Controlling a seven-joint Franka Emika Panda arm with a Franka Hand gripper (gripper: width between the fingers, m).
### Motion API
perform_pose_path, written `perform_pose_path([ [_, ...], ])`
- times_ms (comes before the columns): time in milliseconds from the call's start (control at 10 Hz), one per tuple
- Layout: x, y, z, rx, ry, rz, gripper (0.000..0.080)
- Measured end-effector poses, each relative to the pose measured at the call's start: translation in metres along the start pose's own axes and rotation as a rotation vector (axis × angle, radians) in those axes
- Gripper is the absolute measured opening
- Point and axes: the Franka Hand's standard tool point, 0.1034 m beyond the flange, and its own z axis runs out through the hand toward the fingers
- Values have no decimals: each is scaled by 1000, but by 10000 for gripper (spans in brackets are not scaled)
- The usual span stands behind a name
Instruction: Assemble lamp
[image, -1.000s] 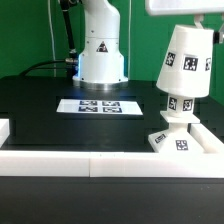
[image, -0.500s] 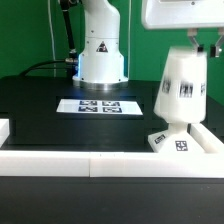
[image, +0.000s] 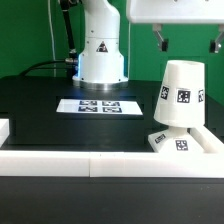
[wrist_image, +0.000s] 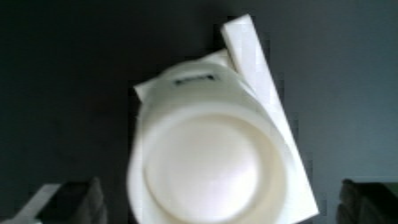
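The white tapered shade (image: 181, 95) stands wide end down on the flat angular base (image: 170, 143) at the exterior view's right, tags on its side. My gripper (image: 187, 42) hangs open just above the shade and holds nothing. Its fingers (image: 157, 38) stand apart on either side, clear of the shade's top. In the wrist view the shade's round closed top (wrist_image: 210, 150) lies below my gripper (wrist_image: 221, 208), with dark fingertips (wrist_image: 71, 205) on either side of it. A corner of the base (wrist_image: 249, 60) sticks out past the shade. The bulb is hidden.
The white robot pedestal (image: 101, 50) stands at the back. The marker board (image: 99, 106) lies flat on the black table in front of it. A low white wall (image: 100, 162) runs along the front edge and turns up the right side next to the base.
The shade came down from a tilted, held position onto the base. My gripper let go of it, opened and is now above it.
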Motion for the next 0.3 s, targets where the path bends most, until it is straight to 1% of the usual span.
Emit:
perform_pose_path([
  [100, -5, -1, -2, -29, -5, 19, 690],
  [200, -9, -6, -3, -52, 2, 30, 690],
  [300, -9, -6, -2, -49, 1, 20, 698],
])
